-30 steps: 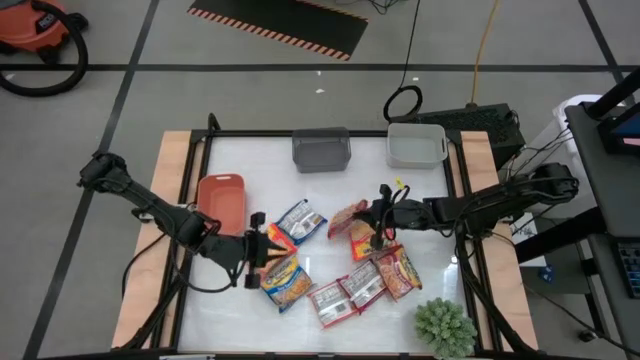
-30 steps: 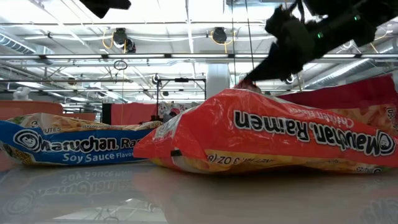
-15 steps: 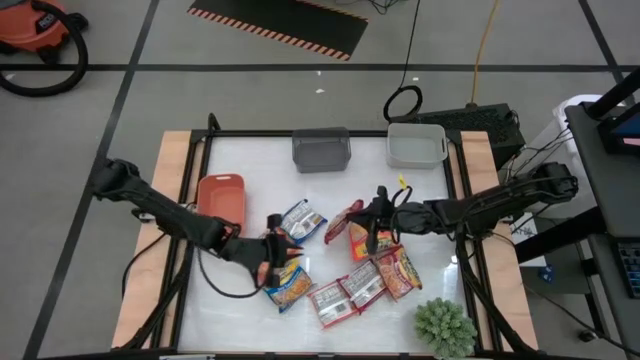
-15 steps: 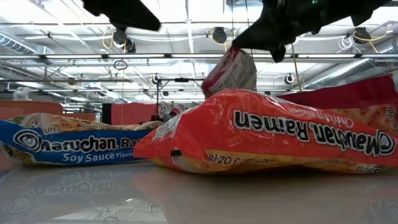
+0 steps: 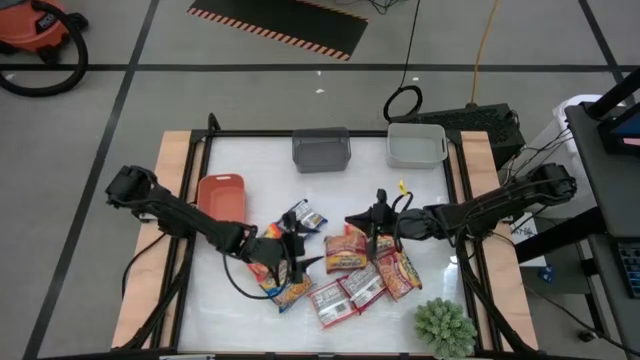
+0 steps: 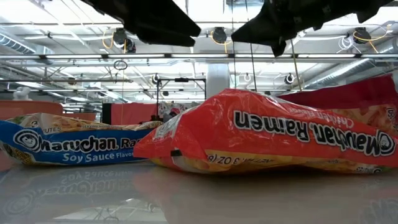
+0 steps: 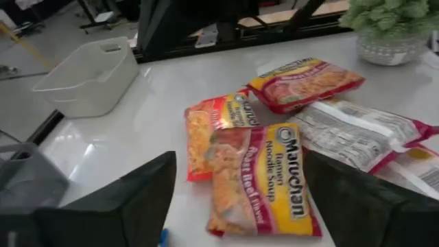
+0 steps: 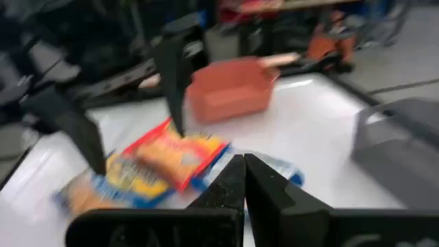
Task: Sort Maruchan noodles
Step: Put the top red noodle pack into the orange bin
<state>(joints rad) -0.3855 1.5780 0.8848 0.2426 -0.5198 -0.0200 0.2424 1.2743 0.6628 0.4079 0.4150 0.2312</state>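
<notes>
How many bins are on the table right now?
3: the red bin near the left edge, the grey bin at the far edge's middle, and the white bin right of it. None seems hidden.

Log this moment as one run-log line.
task: sort noodles | left gripper: open, empty, over packets mid-table | right gripper: shut, empty, above red packet | red bin: no packets visible

A red bin [image 5: 221,194], grey bin [image 5: 321,150], white bin [image 5: 416,145] and potted plant [image 5: 445,326].

Left hand [image 5: 297,252] open wide, right hand [image 5: 375,222] apparently closed, both mid-table
</notes>
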